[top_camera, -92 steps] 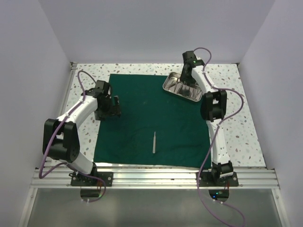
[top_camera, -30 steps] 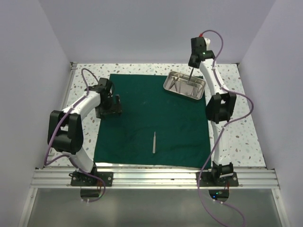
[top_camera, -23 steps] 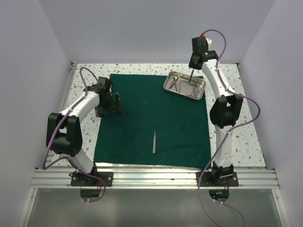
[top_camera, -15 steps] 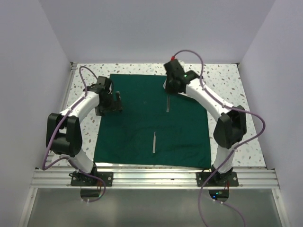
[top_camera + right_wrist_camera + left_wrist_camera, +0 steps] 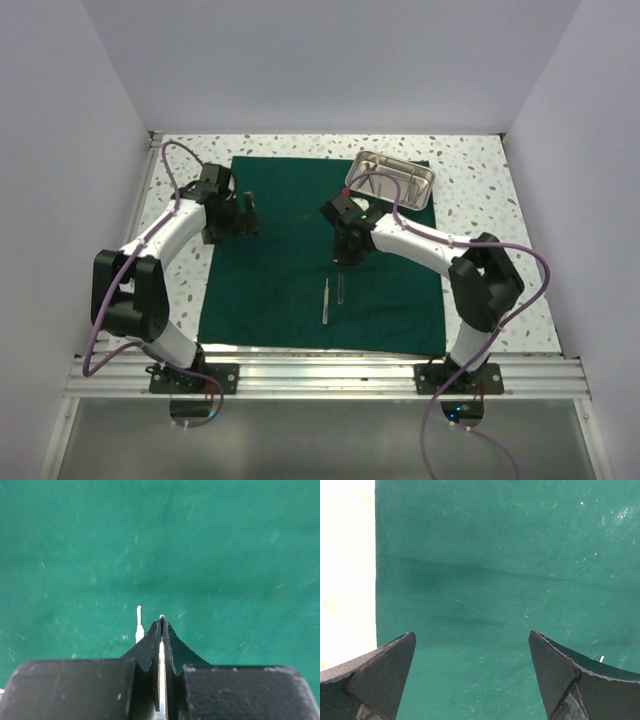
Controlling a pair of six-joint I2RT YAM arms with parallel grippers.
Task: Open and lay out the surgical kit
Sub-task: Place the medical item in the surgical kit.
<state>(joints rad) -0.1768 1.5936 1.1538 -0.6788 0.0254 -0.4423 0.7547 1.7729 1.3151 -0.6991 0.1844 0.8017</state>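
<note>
Top view: a dark green cloth wrap (image 5: 290, 260) lies spread flat at frame centre, with a shiny rectangular steel tray (image 5: 405, 182) on its upper right corner. On the cloth at lower centre lies a slim silver scalpel handle. The right gripper (image 5: 341, 262), jaws closed, pinches a second slim silver instrument (image 5: 341, 288) just right of the scalpel handle. The left gripper (image 5: 238, 215) hangs at the cloth's upper left edge, jaws wide and holding nothing.

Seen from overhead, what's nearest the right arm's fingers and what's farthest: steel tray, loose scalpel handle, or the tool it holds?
1. The slim silver tool: clamped in the right arm's fingers, mid-cloth.
2. The slim silver scalpel handle: lying loose just left, on the dark green cloth.
3. The shiny rectangular steel tray: at the cloth's far right corner.
</note>
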